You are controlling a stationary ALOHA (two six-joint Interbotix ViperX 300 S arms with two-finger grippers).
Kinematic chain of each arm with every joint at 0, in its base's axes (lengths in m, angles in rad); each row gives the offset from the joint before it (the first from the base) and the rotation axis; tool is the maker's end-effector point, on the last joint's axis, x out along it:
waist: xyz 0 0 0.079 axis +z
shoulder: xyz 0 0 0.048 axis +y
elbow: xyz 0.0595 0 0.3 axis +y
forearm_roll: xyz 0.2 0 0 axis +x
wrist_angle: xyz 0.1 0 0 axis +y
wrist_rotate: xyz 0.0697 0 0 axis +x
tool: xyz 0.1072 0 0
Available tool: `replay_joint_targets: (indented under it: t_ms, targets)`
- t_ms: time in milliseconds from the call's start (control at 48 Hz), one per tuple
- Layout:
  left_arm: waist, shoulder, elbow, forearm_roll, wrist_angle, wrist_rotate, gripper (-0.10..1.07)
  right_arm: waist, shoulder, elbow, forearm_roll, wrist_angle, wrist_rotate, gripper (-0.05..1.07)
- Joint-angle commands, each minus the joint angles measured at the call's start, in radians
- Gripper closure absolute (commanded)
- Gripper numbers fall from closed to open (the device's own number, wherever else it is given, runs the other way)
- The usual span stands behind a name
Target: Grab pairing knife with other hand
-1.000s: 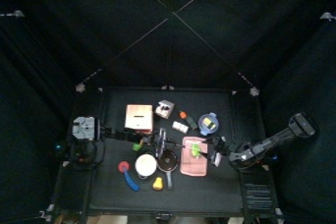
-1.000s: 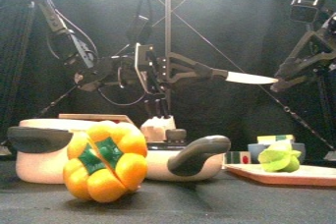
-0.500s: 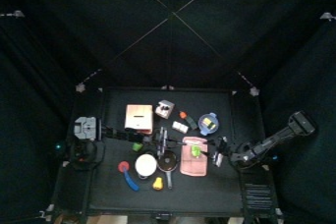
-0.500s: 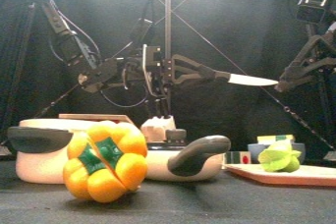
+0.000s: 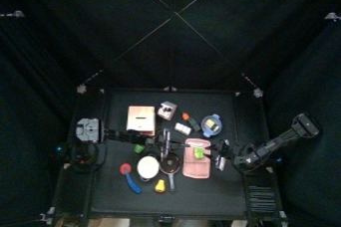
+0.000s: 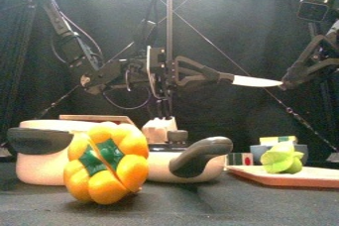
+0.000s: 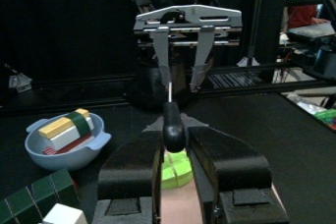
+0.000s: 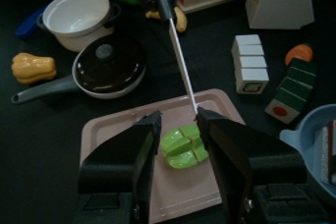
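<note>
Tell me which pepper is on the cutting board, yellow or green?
The green pepper: it sits on the pink cutting board at front right. The yellow pepper stands on the bare table at front left, before the pan.

I work in a lab pen: black curtains (image 5: 54, 82) ring my small table (image 5: 226, 199), set with toy kitchenware.

Yellow bell pepper (image 6: 105, 161) with green stem; white frying pan (image 6: 169, 158) with black lid; pink cutting board (image 8: 171, 159) bearing a lime-green piece (image 8: 183, 145); paring knife (image 6: 225, 76) with black handle and silver blade; white bowl (image 8: 77, 15); blue bowl (image 7: 66, 141); black counter (image 6: 185, 205).
</note>
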Motion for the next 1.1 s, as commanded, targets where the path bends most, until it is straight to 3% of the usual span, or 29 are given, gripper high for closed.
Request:
replay_joint_targets:
  t_ms: [0, 417, 812, 1083]
  targets:
    - [-0.002, -0.009, -0.020, -0.002, -0.015, 0.002, 0.41, -0.023, 0.000, -0.029, -0.015, -0.014, -0.002, 0.28]
    - [-0.009, -0.009, -0.020, 0.009, -0.018, 0.002, 0.41, -0.155, 0.000, -0.028, -0.038, -0.140, -0.003, 0.34]
    - [-0.012, 0.006, -0.021, 0.032, -0.018, 0.000, 0.41, -0.221, 0.000, -0.014, -0.049, -0.245, -0.014, 0.44]
    - [-0.011, 0.028, -0.032, 0.029, -0.020, -0.002, 0.41, -0.322, 0.000, -0.011, 0.046, -0.354, -0.172, 0.44]
